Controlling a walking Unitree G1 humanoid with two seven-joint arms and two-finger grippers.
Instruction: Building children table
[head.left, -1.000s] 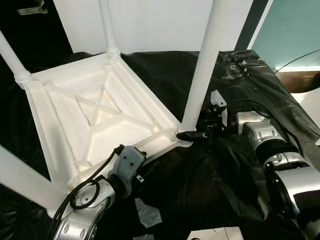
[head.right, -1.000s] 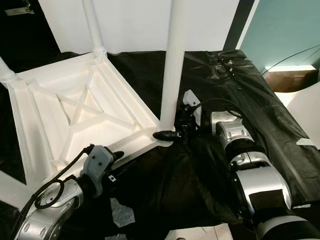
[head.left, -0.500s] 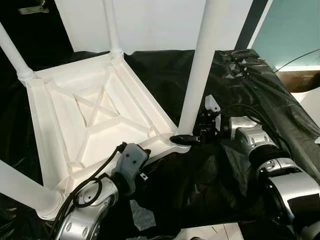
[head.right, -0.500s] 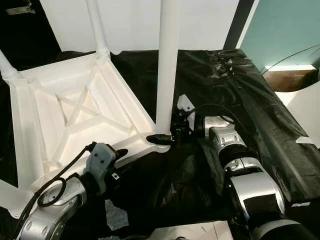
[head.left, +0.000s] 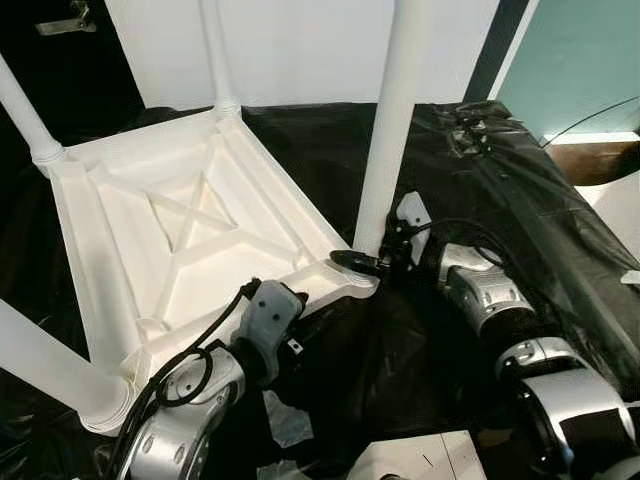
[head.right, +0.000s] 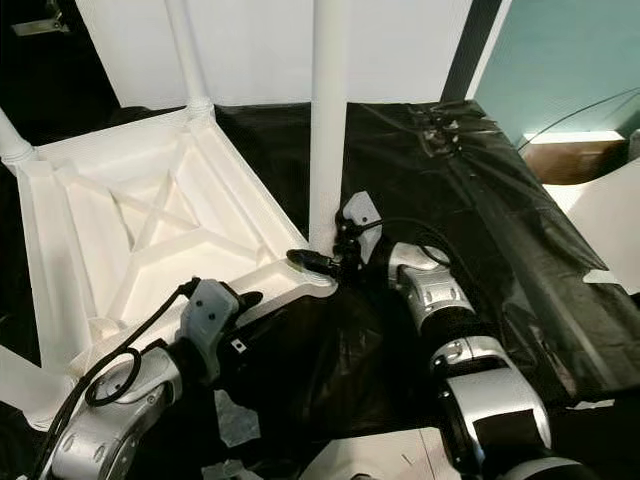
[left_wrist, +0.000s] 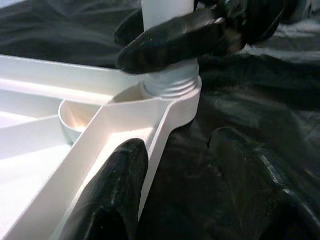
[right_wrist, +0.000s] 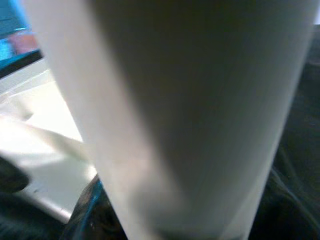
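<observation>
Gripper (head.left: 352, 262) clasping smooth round table leg (head.left: 390, 130)

Parts hidden, cut off or blurred

All four white legs are cut by the picture edge, so their free ends are not seen; the leg at the right gripper leaves the picture at the top. In the right wrist view this leg is a blurred pale mass and hides the right gripper (head.left: 362, 264), so its grip cannot be judged there. The left gripper (left_wrist: 190, 200) is hidden behind its own wrist in the head views. The tabletop (head.left: 190, 230) is covered at its near edge by the left arm.
</observation>
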